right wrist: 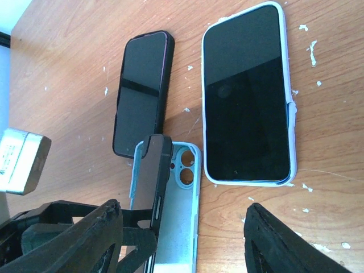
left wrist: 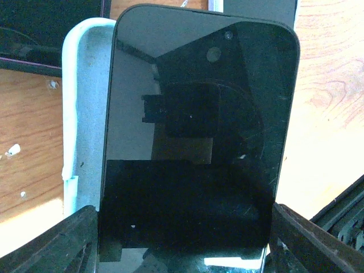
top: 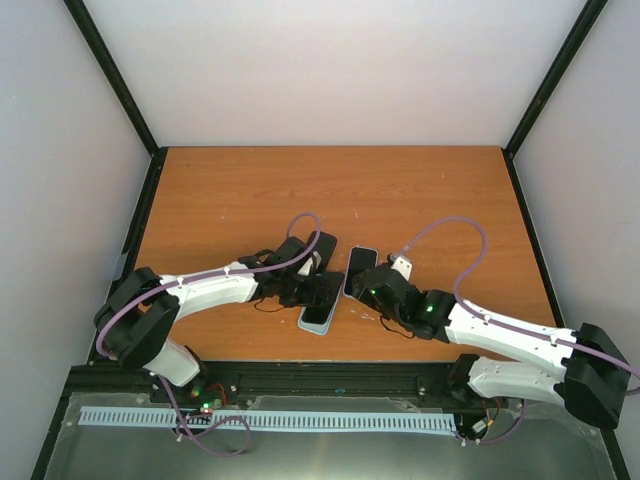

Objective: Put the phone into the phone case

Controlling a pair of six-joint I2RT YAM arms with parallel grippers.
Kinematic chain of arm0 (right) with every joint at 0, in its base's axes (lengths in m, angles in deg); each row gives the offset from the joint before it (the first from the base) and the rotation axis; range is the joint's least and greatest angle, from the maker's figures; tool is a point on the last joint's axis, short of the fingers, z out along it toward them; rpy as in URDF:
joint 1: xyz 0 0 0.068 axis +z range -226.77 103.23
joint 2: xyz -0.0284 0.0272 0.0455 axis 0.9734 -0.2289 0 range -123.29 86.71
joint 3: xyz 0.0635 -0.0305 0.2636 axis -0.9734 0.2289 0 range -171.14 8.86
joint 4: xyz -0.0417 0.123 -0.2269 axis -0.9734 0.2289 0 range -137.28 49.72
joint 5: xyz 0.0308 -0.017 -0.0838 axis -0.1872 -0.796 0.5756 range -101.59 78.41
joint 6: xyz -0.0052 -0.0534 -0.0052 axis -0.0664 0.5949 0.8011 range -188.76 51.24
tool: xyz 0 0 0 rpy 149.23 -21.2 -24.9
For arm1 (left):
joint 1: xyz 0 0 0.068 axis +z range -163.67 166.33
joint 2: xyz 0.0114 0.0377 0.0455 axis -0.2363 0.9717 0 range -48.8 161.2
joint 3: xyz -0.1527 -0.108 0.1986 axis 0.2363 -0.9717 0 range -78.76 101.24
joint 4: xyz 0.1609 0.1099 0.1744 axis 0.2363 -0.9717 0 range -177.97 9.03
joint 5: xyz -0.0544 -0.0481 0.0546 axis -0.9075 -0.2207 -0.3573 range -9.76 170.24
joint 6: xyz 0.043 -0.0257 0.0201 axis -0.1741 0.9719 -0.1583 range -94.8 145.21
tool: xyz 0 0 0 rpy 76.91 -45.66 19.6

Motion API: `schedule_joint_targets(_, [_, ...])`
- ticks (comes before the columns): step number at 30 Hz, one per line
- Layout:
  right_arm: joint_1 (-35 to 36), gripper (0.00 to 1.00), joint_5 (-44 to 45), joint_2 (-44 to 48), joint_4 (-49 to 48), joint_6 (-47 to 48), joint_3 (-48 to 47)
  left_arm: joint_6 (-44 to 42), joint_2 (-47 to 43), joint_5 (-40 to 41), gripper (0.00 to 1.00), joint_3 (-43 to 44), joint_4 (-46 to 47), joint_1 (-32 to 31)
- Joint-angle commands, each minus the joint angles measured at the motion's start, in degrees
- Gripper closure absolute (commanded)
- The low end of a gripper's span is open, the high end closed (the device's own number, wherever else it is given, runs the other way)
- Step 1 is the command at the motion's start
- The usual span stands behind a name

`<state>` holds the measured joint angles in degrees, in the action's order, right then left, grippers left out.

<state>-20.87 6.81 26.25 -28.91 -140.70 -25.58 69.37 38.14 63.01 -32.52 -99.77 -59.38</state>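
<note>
A black phone (left wrist: pixel 193 142) is held by its side edges between the fingers of my left gripper (left wrist: pixel 182 242), which is shut on it. It is tilted on its long edge over an empty light blue case (right wrist: pixel 185 227) lying open side up on the table; the case's left wall also shows in the left wrist view (left wrist: pixel 85 114). In the top view the left gripper (top: pixel 312 290) holds the phone (top: pixel 318 302) above the case (top: pixel 314 324). My right gripper (right wrist: pixel 182 244) is open and empty just right of the case, also in the top view (top: pixel 373 285).
A phone in a white case (right wrist: pixel 247 94) and a phone in a black case (right wrist: pixel 142 91) lie face up beyond the blue case. The small silver box (right wrist: pixel 20 159) at the left of the right wrist view is the camera on my left gripper. The wooden table (top: pixel 330 190) stretches back to the walls.
</note>
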Motion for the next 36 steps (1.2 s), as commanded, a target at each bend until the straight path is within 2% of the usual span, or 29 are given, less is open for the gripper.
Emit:
schedule_joint_targets(1, [-0.2, 0.43, 1.1, -1.8, -2.0, 1.3, 0.1, 2.3, -0.3, 3.2, 0.42, 0.7, 1.1, -0.2])
schedule_joint_targets(14, [-0.2, 0.43, 0.2, -3.1, -2.1, 1.3, 0.1, 4.1, -3.5, 2.7, 0.42, -2.8, 0.4, -0.4])
schedule_joint_targets(28, [-0.2, 0.45, -2.7, -7.0, -3.1, 1.2, -0.8, 5.6, -4.9, 1.6, 0.42, -1.1, -2.0, -2.8])
schedule_joint_targets(36, [-0.2, 0.45, -3.8, -7.9, -4.0, 1.8, -1.2, 5.2, -2.4, 3.5, 0.41, -0.1, -2.0, -2.8])
